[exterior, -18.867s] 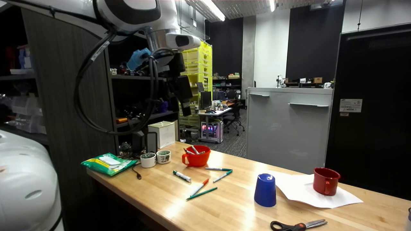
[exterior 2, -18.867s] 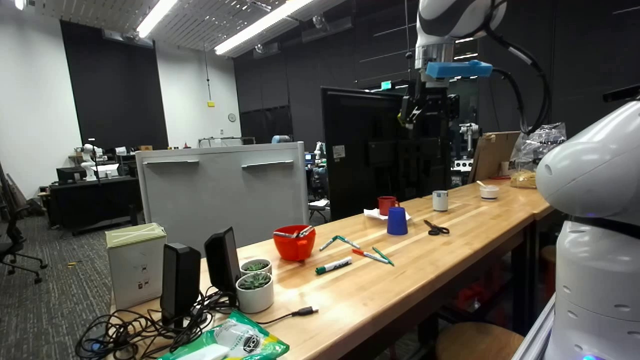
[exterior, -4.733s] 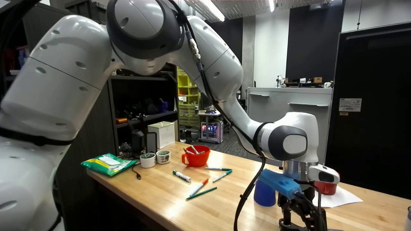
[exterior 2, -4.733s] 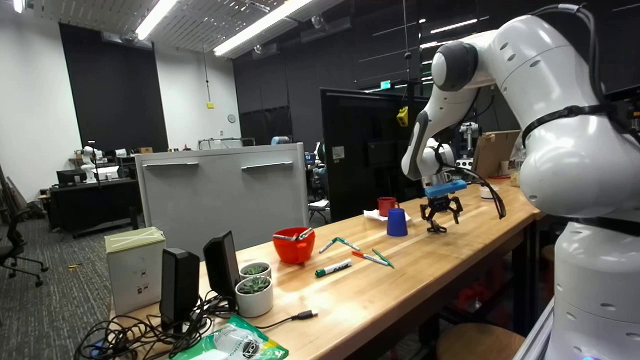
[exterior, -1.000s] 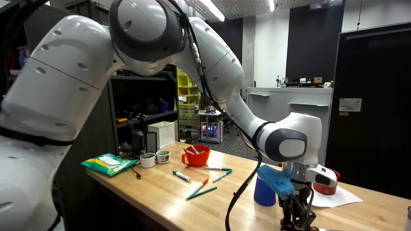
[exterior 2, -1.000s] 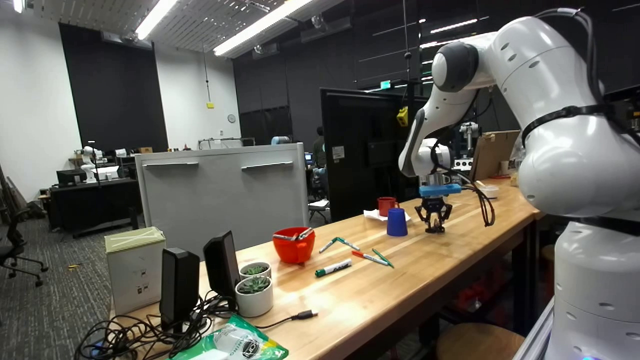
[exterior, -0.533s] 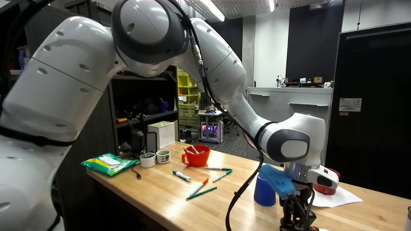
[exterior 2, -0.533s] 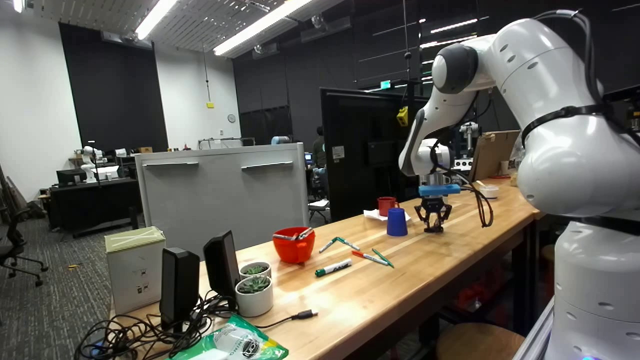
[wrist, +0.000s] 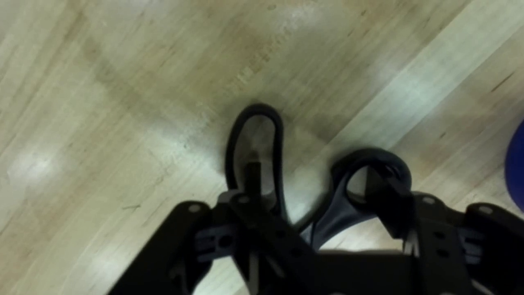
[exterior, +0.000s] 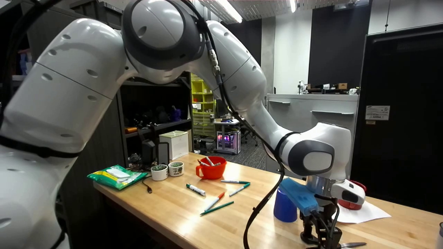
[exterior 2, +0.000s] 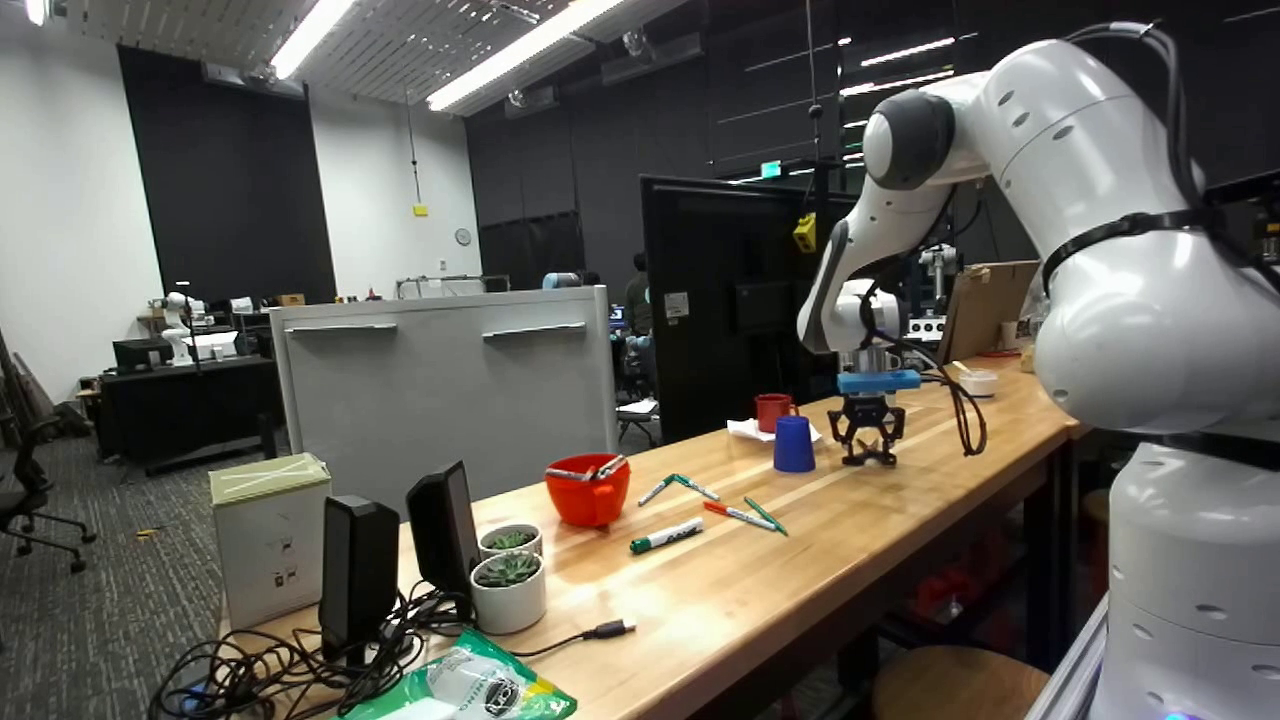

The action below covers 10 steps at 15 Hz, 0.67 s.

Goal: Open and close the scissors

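The dark-handled scissors (wrist: 335, 216) lie on the wooden table, their two loops spread apart in a V in the wrist view. My gripper (wrist: 315, 184) is directly over them with its jaws parted. One finger (wrist: 252, 176) reaches down inside the long loop; the other finger (wrist: 389, 209) sits in the round loop. Pivot and blades are hidden under the gripper there. In an exterior view a grey blade (exterior: 353, 245) pokes out beside the gripper at the bottom edge. The gripper (exterior 2: 869, 456) also appears low over the tabletop in an exterior view, its fingertips apart.
A blue cup (exterior: 285, 209) stands upside down close to the gripper. Behind it a red mug (exterior 2: 773, 411) rests on white paper. Several pens and markers lie further along the table, near an orange-red cup (exterior: 213, 170). A small white tub (exterior 2: 978, 383) stands beyond the arm.
Over the last half second my fingers have spread apart, after being closer together. More of a blade now shows in an exterior view. The arm itself has hardly moved since then.
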Motion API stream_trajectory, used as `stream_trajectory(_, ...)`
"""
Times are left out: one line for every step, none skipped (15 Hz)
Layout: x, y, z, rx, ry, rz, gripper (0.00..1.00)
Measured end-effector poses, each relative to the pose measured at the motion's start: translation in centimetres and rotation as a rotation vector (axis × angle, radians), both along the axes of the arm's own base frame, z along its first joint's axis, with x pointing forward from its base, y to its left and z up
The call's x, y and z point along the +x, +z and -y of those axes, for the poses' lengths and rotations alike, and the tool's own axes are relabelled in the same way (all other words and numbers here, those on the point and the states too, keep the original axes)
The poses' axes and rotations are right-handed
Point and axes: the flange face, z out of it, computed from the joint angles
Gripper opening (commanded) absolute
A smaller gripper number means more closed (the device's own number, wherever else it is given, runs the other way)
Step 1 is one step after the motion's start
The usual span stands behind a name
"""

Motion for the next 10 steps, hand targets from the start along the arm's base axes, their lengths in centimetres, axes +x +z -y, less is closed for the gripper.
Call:
stream_trajectory(0.0, -0.14, -0.02, 0.001, 0.0, -0.002, 1.0)
stream_trajectory(0.0, -0.28, -0.04, 0.002, 0.001, -0.004, 1.0)
stream_trajectory(-0.01, -0.43, -0.06, 0.003, 0.001, -0.006, 1.0)
stream_trajectory(-0.01, -0.6, -0.1, 0.004, 0.002, -0.008, 1.0)
stream_trajectory(0.0, -0.74, -0.15, 0.005, 0.002, -0.01, 1.0)
stream_trajectory(0.01, -0.77, -0.15, 0.005, 0.002, -0.01, 1.0)
stream_trajectory(0.02, -0.76, -0.15, 0.005, 0.002, -0.01, 0.95)
stream_trajectory(0.02, -0.76, -0.15, 0.005, 0.002, -0.01, 0.74)
stream_trajectory(0.03, -0.75, -0.14, 0.005, 0.003, -0.009, 0.71)
stream_trajectory(0.12, -0.67, -0.14, 0.004, 0.003, -0.008, 0.7)
